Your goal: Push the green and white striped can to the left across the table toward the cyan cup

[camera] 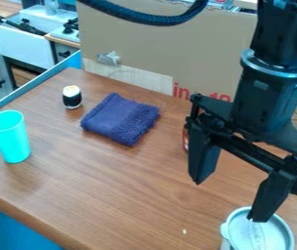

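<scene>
Claw (228,201) spread, round container (274,236) cropped, red object (185,140) mostly hidden

the light is bright and quite even. on the wooden table (112,195) there is a soft, pale shine, and a faint shadow lies near the turquoise cup (10,139). the metal ring (273,71) has a small highlight.

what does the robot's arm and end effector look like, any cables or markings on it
The arm is black, with a thick rounded wrist section circled by a silvery ring and a small pale mark below it. The end effector is black too, with a straight crossbar and two chunky fingers tapering downward. A thick, dark braided cable curves nearby.
</scene>
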Available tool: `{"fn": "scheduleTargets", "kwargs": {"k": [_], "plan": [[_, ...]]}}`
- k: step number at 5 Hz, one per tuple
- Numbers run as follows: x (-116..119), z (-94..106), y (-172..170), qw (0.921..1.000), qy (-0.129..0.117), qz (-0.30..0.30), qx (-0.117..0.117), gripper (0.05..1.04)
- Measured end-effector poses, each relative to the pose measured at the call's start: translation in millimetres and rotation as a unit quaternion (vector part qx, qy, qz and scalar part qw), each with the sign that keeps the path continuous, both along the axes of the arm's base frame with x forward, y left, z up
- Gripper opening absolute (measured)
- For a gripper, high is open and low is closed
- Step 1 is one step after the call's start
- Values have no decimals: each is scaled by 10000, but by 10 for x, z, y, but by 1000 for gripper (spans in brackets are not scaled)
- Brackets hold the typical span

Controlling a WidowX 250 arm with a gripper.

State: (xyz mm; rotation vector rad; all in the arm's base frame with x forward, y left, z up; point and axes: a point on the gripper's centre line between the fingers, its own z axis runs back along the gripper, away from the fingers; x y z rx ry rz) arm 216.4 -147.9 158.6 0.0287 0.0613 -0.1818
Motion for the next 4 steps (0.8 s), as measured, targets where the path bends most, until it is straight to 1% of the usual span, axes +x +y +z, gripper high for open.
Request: {"fn": "scheduleTargets", "kwargs": {"k": [1,2,3,4], "plan": [[-3,-62,2,9999,89,0,60,1000],[14,-189,-289,9994,-211,-240,-89,1000],[-8,-264,-665,9979,-527,-315,-229,1000],[-14,-389,-924,9982,-471,-333,-156,1000]]}}
